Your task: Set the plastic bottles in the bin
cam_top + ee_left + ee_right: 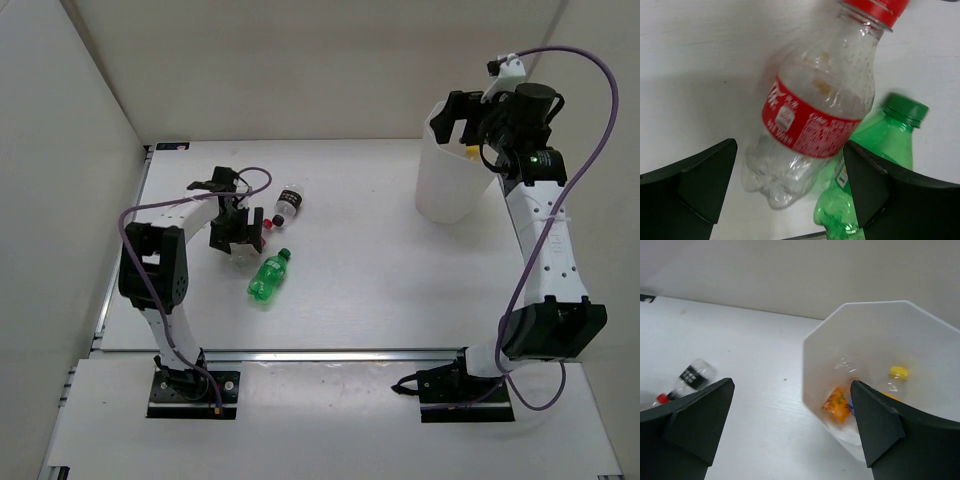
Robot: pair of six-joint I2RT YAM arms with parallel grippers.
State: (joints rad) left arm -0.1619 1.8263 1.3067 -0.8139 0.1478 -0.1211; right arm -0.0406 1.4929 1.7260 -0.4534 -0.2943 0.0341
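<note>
Red-label bottle (810,115): clear, looks empty. Judged light, thin-walled, slick and easily dented, so grip across the labelled waist. It lies on the desk between the fingers of the left gripper (790,167), which is spread wide and not clamped. Green bottle (875,145) sits by its right finger. Right gripper (792,390) is wide and empty, with the bin (920,350) below it, offset right.

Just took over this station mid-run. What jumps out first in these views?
The right gripper hangs open over the tall white bin at the far right, where an orange label and a yellow cap show inside. On the left, the left gripper is open astride a clear red-labelled bottle lying beside the green bottle. A black-labelled bottle lies just beyond them.
</note>
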